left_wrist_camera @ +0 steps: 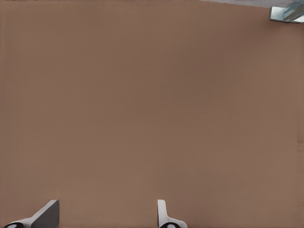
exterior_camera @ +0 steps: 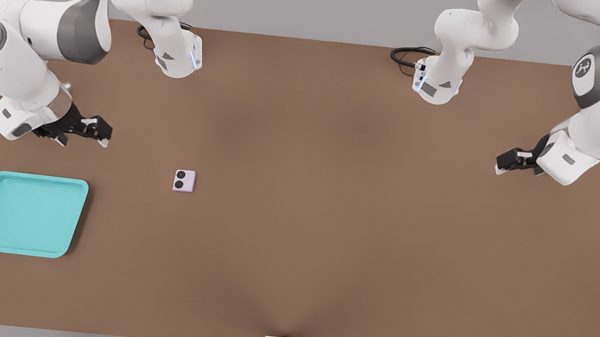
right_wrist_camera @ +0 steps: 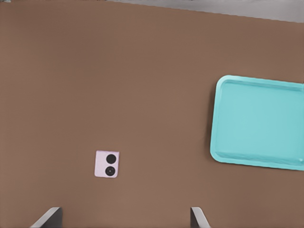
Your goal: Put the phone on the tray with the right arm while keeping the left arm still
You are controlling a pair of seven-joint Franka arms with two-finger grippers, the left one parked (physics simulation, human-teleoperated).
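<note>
Open and empty, the right arm's black two-finger gripper hangs above the brown table at the front view's left, its pale fingertips spread wide in the right wrist view with nothing between them. Below it on the front view's left sits the shallow turquoise tray, roughly square with rounded corners and a raised rim, and nothing lies in it. Well apart from the tray, toward the front view's right, the small pink-lilac phone lies flat on the bare tabletop, its two black lenses facing up. By the look of it the pickup has not begun: the job stands at the approach. Next, the gripper would need to move over the phone, descend and close on its thin edges before carrying it to the tray.
</note>
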